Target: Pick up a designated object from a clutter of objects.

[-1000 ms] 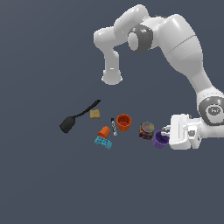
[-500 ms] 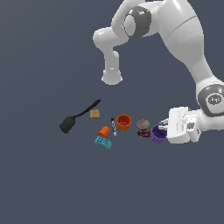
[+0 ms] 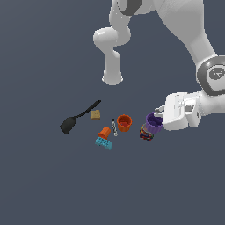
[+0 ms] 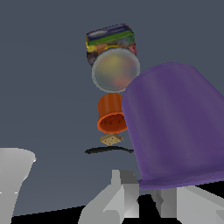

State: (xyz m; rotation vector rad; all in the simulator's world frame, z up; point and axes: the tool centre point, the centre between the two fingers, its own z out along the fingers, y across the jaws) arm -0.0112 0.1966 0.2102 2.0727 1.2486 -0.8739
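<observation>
The purple cup (image 3: 153,122) hangs above the floor, tilted, with my gripper (image 3: 158,117) shut on its rim. It fills much of the wrist view as a ribbed purple cup (image 4: 175,127), with grey fingers (image 4: 120,197) at its rim. Just below it in the exterior view stands the multicoloured can (image 3: 146,133) with its grey top (image 4: 115,70). The rest of the clutter lies toward the exterior view's left: an orange-red cup (image 3: 124,123), a smaller orange cup (image 3: 104,132), a teal brick (image 3: 103,143), a tan block (image 3: 95,114) and a black spatula (image 3: 72,121).
A thin small item (image 3: 114,127) lies between the two orange cups. The arm's white base (image 3: 112,79) stands behind the clutter. In the wrist view the orange-red cup (image 4: 111,114), tan block (image 4: 110,140) and spatula (image 4: 109,150) line up beyond the can.
The gripper has risen and drifted slightly toward the exterior view's left, carrying the purple cup off the floor to above the can. The can was nudged and has settled back; the other items have not moved.
</observation>
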